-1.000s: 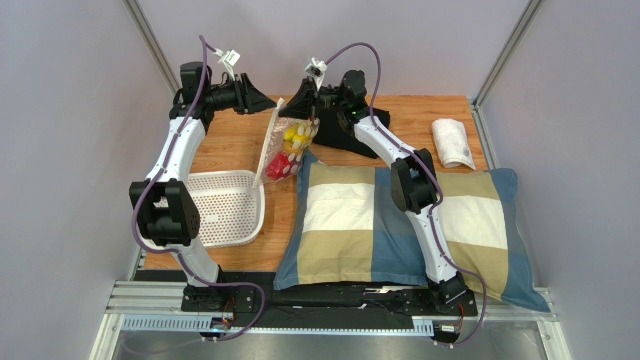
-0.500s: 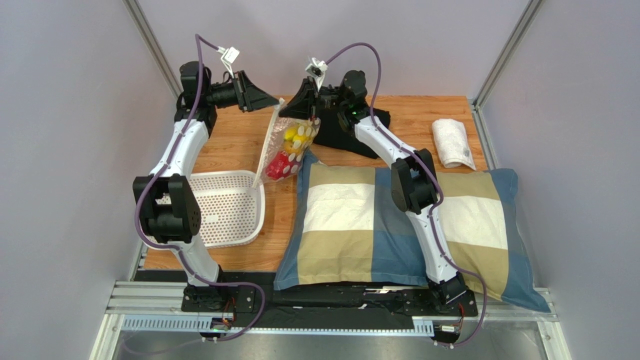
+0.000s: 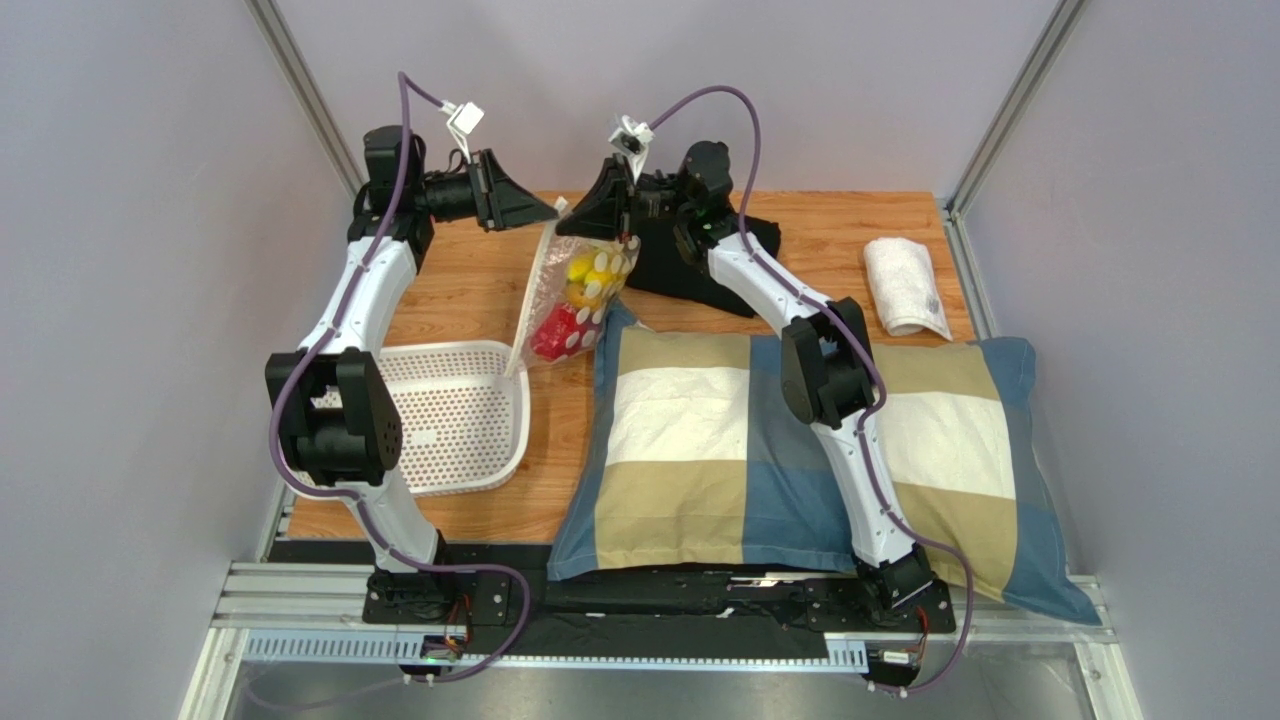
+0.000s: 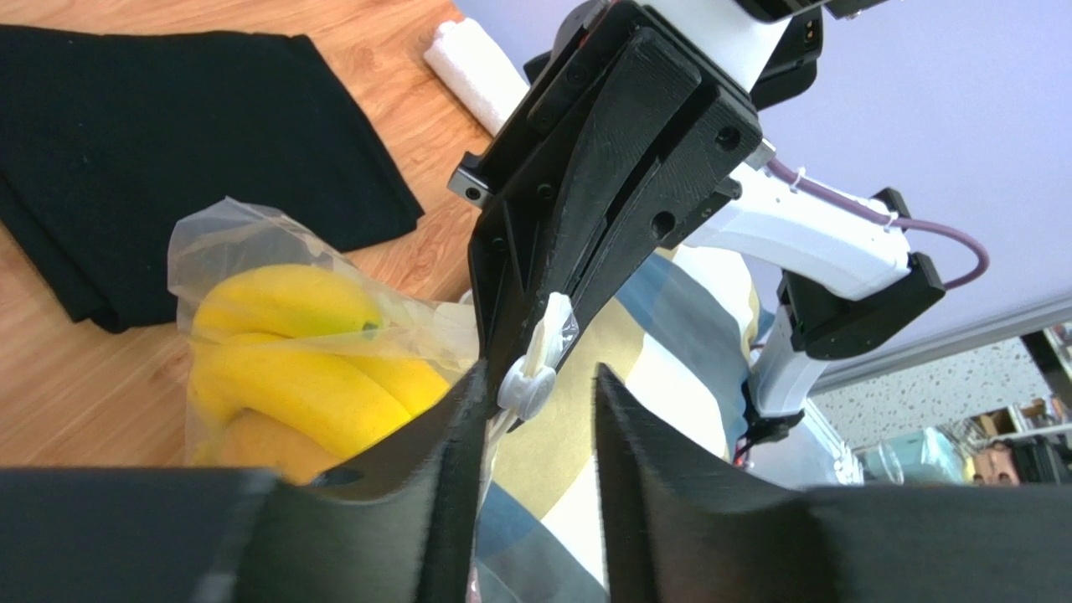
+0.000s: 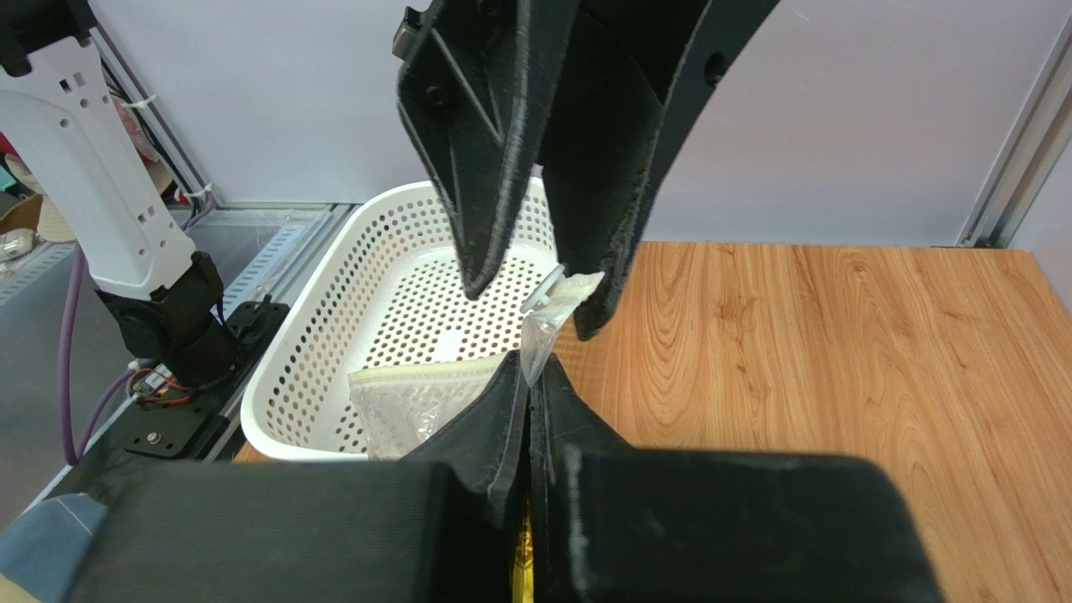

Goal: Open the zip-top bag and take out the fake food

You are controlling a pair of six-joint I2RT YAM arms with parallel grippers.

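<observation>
1. The right gripper (image 5: 531, 377) has its jaws pressed together on the top edge of the zip-top bag (image 3: 544, 285). A small white tab (image 4: 534, 367) at the bag's mouth stands out just at its fingertips. This grip carries the bag in the air, so the mouth is offered to the other arm.
2. The left gripper (image 4: 537, 383) meets it tip to tip. Its jaws are partly open, with one finger on each side of the white tab, and they hold nothing. I judge it is lined up to pinch the opposite lip, so that the two arms can pull the seal apart.
3. The bag hangs between the two wrists above the wooden table (image 3: 466, 293). Its lower end is near the corner of the checked pillow (image 3: 721, 435); I cannot tell whether it rests on the table. Hanging this way, the load sinks away from the seal.
4. The fake food (image 3: 579, 300) is inside the bag: the yellow banana bunch (image 4: 290, 364) sits high and a red piece (image 3: 556, 333) is at the bottom. By my judgement nothing is taken out yet.
5. The white perforated basket (image 3: 451, 420) lies just left of the bag, probably the place for the food. The black cloth (image 4: 189, 138) and the rolled white towel (image 3: 906, 285) lie behind and take no part.
</observation>
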